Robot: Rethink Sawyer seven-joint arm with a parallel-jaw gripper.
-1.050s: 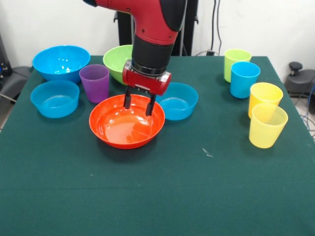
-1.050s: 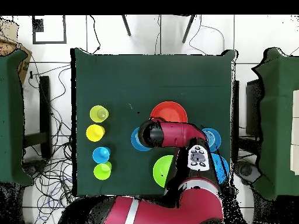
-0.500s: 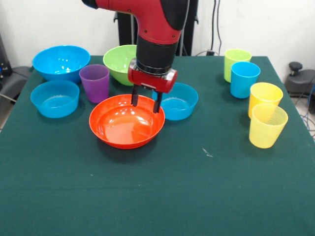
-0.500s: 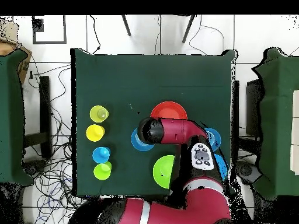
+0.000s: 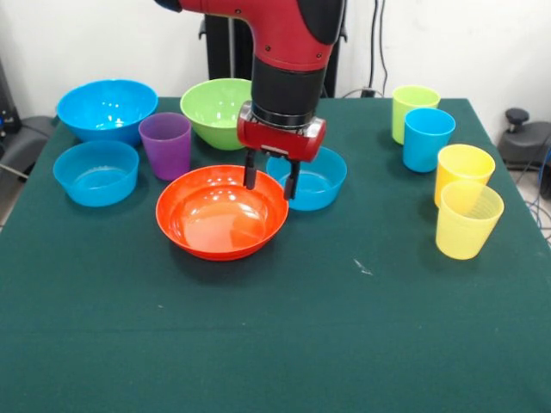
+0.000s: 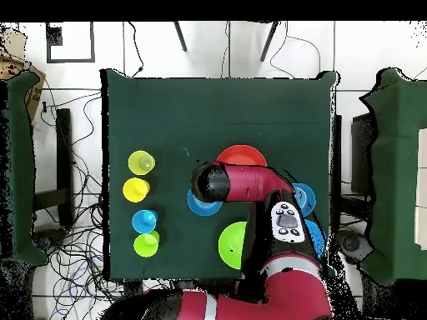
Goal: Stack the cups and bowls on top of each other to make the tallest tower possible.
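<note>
My gripper (image 5: 269, 181) hangs open and empty over the far right rim of the wide orange bowl (image 5: 215, 219), next to a small blue bowl (image 5: 318, 182). A purple cup (image 5: 165, 144) stands left of it, with a lime green bowl (image 5: 211, 107) behind. Further left are the large blue bowl (image 5: 107, 107) and another small blue bowl (image 5: 95, 172). At the right stand the lime green cup (image 5: 413, 110), the blue cup (image 5: 428, 138) and two yellow cups (image 5: 465, 219). No tower shows; every piece stands by itself. In the overhead view the arm (image 6: 213, 182) hides the gripper beside the orange bowl (image 6: 242, 154).
The green table (image 5: 275, 344) has a small white speck (image 5: 363, 268) near its middle. Its front half holds nothing. In the overhead view, chairs and cables surround the table (image 6: 250, 108), with other green tables at both sides.
The gripper has moved right along the orange bowl's far rim toward the small blue bowl and risen slightly. It stays open. No cup or bowl has moved.
</note>
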